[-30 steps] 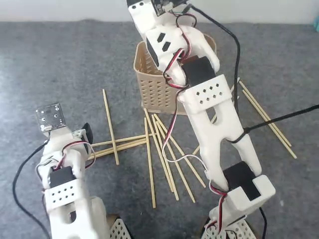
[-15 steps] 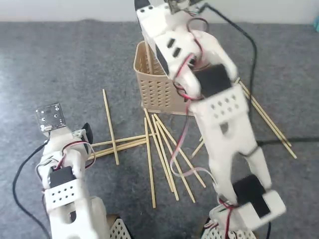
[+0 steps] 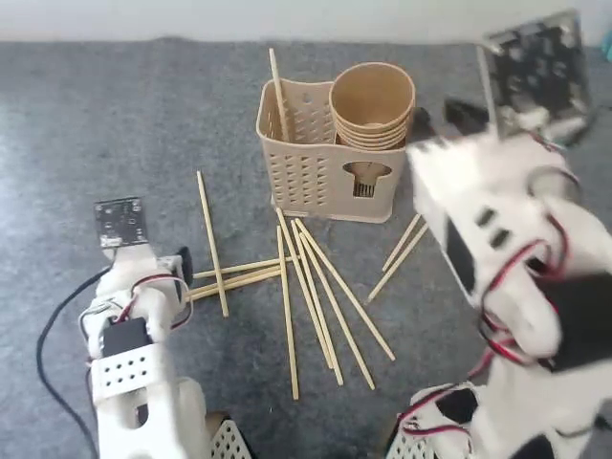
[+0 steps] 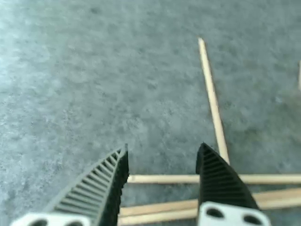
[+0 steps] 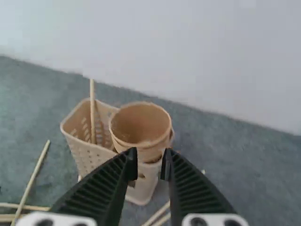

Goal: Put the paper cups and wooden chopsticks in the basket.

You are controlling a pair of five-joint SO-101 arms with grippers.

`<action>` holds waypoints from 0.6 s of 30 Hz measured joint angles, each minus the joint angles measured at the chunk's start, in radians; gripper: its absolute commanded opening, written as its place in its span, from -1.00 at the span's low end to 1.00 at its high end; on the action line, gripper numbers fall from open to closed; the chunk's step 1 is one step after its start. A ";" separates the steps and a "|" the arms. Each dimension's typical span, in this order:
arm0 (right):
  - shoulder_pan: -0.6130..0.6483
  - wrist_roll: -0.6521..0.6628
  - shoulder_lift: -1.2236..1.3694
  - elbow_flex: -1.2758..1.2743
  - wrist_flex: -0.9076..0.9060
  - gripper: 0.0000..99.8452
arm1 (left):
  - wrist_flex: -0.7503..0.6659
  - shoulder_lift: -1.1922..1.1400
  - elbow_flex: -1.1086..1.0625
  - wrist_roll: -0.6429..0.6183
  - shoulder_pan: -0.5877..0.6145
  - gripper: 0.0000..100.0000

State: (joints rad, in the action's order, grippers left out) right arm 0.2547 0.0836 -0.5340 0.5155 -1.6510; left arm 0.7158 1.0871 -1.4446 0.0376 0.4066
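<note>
Cups done: stacked brown paper cups (image 3: pixel 373 100) and one pale wooden chopstick (image 3: pixel 277 91) stand in the perforated beige plastic basket (image 3: pixel 311 172) at upper centre, loose wooden chopsticks (image 3: pixel 311 287) litter grey carpet (image 3: pixel 115 115) mid-frame, left gripper (image 4: pixel 163 149) spread wide above them, right gripper (image 5: pixel 148 155) narrowly parted, empty.

The right arm (image 3: pixel 497 239) is blurred in the high view. The basket (image 3: pixel 306 177) hides the lower parts of the cups (image 3: pixel 373 96). Some chopsticks (image 4: pixel 277 179) run off the left wrist view.

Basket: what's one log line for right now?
cups: stacked in basket | chopsticks: one in basket, others on carpet | left gripper: open above chopsticks | right gripper: open
</note>
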 measured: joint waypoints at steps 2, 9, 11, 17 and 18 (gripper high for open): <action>-0.061 0.000 -0.026 0.000 -0.087 -0.79 | 0.015 0.000 0.000 0.017 -0.006 -0.56; -0.362 0.143 -0.226 -0.288 -0.106 -0.79 | 0.218 -0.041 0.141 0.103 -0.060 -0.56; -0.413 0.196 -0.296 -0.423 -0.104 -0.79 | 0.284 -0.097 0.216 0.115 -0.081 -0.56; -0.574 0.304 -0.503 -0.930 0.046 -0.79 | 0.342 -0.301 0.397 0.222 -0.133 -0.56; -0.600 0.315 -0.526 -1.030 0.100 -0.79 | 0.342 -0.336 0.419 0.242 -0.140 -0.56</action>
State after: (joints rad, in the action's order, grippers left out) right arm -0.3452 0.3982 -1.0602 -0.5140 -1.5512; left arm 1.0579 0.7511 -1.0257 0.2800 0.2670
